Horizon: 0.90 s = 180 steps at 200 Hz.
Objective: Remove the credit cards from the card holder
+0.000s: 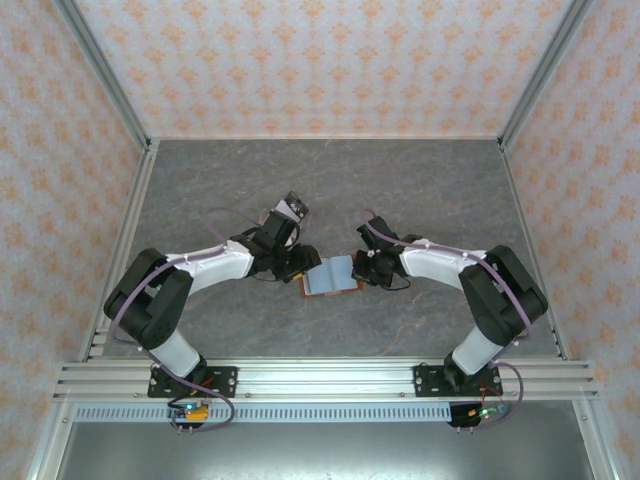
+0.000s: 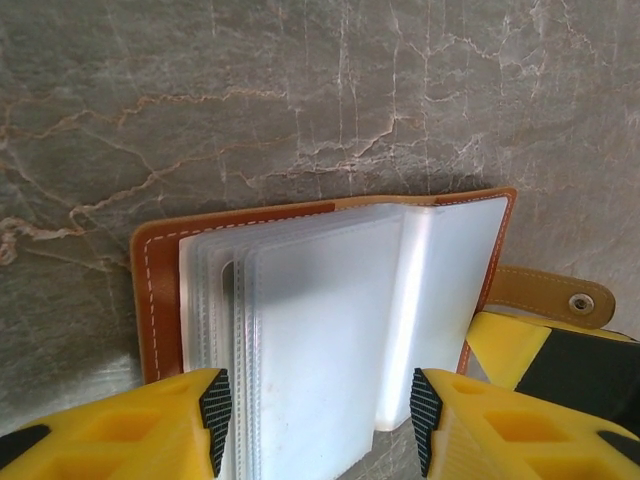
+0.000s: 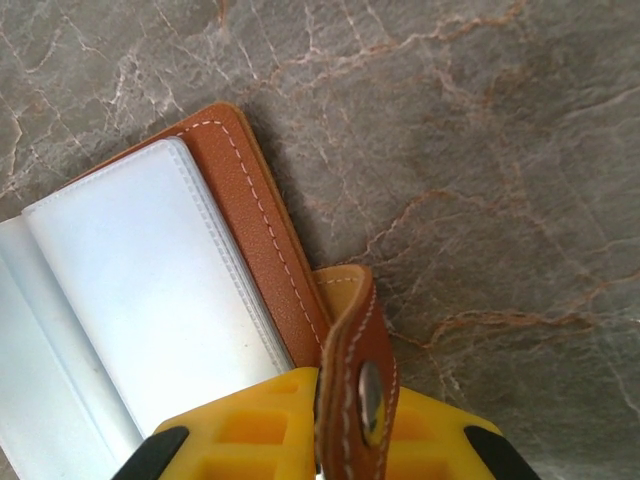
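The card holder (image 1: 332, 277) lies open on the marble table between both grippers, brown leather outside, pale plastic sleeves (image 2: 320, 310) fanned inside. No card can be made out inside the sleeves. My left gripper (image 1: 305, 262) is open at the holder's left edge. In the left wrist view it (image 2: 320, 420) straddles the sleeve stack, with its pads (image 2: 215, 415) apart from the plastic. My right gripper (image 1: 365, 270) is at the holder's right edge. It (image 3: 355, 400) is shut on the snap strap (image 3: 365, 370), which stands bent upward between the yellow fingers.
A tan boxy object with black-and-white parts (image 1: 288, 210) sits just behind the left wrist. Patterned walls with aluminium posts (image 1: 130, 140) enclose the table (image 1: 420, 190). A rail (image 1: 320, 375) runs along the near edge.
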Each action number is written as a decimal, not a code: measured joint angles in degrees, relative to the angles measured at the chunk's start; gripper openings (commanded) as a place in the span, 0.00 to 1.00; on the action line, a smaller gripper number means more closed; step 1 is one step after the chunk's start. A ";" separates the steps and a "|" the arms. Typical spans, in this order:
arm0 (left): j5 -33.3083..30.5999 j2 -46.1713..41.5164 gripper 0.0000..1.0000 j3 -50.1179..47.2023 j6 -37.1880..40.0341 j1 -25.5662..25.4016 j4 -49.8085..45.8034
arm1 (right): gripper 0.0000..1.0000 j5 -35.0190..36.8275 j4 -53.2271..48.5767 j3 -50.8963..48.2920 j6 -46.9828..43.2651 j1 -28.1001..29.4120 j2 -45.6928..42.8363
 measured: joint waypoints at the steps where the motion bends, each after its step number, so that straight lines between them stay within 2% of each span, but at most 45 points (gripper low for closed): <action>1: 0.02 0.04 0.53 0.00 0.00 0.00 0.02 | 0.12 0.00 0.00 0.00 0.00 0.00 0.02; 27: 0.55 1.14 0.47 0.02 -0.07 -0.22 0.50 | 0.12 0.02 0.00 0.11 -0.02 0.00 0.11; 95: 0.92 2.38 0.49 0.00 -0.48 -0.42 2.56 | 0.12 0.26 -0.22 0.15 -0.02 0.00 0.11; 141: 1.27 2.36 0.40 0.00 -0.59 -0.42 3.43 | 0.12 0.44 -0.33 0.20 -0.02 0.00 0.11; 180: 1.03 0.72 0.37 0.00 -0.35 -0.44 2.80 | 0.12 0.44 -0.42 0.22 -0.02 0.00 0.11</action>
